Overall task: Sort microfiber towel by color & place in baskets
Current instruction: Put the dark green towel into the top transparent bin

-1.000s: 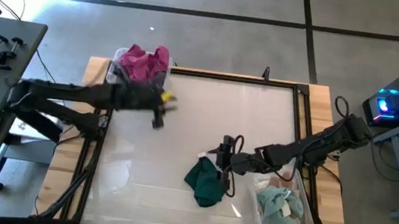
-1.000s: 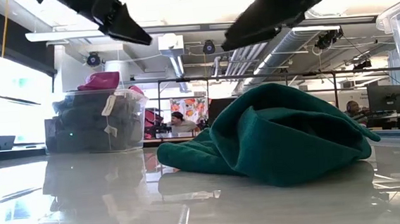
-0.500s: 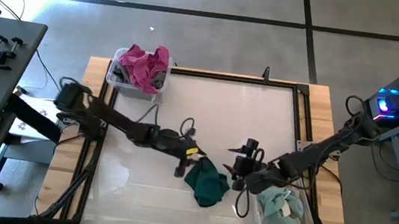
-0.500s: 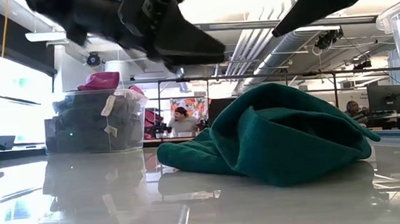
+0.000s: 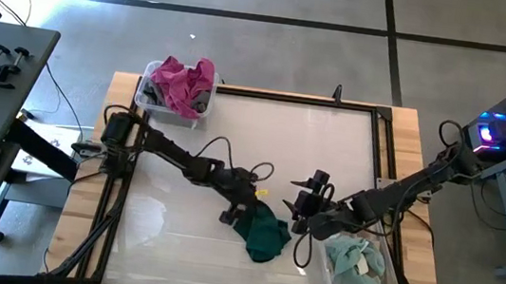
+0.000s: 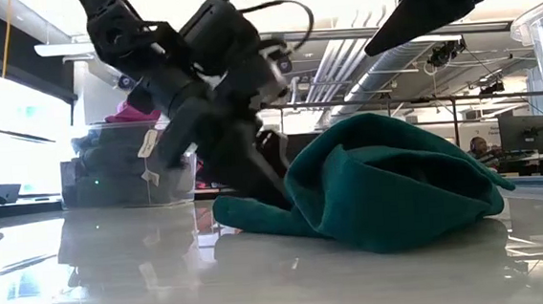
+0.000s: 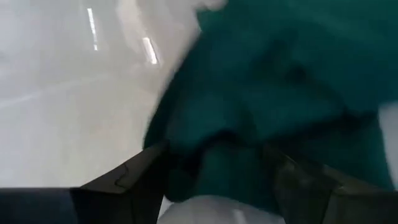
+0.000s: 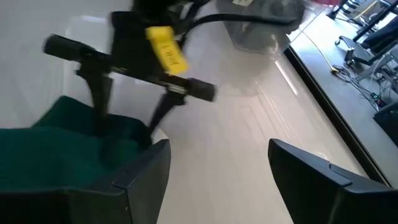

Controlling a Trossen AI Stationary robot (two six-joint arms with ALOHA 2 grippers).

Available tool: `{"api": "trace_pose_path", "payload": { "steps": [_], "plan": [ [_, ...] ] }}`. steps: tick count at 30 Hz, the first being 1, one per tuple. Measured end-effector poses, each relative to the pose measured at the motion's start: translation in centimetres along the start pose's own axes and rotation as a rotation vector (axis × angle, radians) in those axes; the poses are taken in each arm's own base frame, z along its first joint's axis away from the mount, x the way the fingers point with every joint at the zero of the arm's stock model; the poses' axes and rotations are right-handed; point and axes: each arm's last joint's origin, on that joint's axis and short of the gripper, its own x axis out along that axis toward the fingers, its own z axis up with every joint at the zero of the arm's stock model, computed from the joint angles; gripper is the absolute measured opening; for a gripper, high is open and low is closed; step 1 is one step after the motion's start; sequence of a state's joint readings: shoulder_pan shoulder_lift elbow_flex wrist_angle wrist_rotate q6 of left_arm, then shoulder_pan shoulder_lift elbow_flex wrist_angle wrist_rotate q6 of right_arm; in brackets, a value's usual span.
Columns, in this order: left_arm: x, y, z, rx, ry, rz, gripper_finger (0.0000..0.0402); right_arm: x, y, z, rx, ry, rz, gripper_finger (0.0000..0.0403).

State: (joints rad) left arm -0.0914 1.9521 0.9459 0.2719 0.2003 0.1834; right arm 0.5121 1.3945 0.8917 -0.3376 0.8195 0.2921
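My left gripper (image 5: 244, 208), fingers spread, presses onto the crumpled dark-green microfiber towel (image 5: 263, 231); my right gripper (image 5: 301, 205) hovers open at its three o'clock.

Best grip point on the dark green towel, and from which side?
Probably the raised fold on the dark green towel's left edge, approached from above on the left. The towel lies crumpled in a mound on the table, so a high ridge gives the fingers cloth to pinch. The left tool is open there, fingers straddling that edge. The right tool hovers open beside it.
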Motion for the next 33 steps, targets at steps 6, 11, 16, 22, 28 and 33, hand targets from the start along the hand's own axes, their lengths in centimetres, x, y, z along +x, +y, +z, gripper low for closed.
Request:
{"api": "trace_pose_path", "payload": {
  "steps": [6,11,16,22,28,33],
  "plan": [
    [0.7,-0.1,-1.3,0.063,0.115,0.044,0.0209,0.3,-0.3,-0.1,0.001,0.017,-0.013,0.0265],
    [-0.1,-0.1,-1.5,0.019,0.215,0.204,0.0123,0.3,-0.3,-0.1,0.007,0.02,-0.015,0.0265],
    [-1.2,-1.1,-1.7,-0.019,0.332,0.406,0.0022,0.3,-0.3,-0.2,0.007,0.025,-0.016,0.0265],
    [-1.6,-3.4,-1.3,-0.096,0.262,0.554,0.0014,0.3,-0.3,-0.2,0.013,0.026,-0.015,0.0265],
    [-1.6,-5.5,-3.3,-0.284,0.039,0.591,0.0004,0.5,-0.3,-1.3,0.036,0.051,-0.018,0.0265],
    [-2.4,-6.9,-2.4,-0.351,-0.251,0.583,0.0001,1.0,-0.2,-2.9,0.065,0.067,-0.026,0.0265]
  ]
}}
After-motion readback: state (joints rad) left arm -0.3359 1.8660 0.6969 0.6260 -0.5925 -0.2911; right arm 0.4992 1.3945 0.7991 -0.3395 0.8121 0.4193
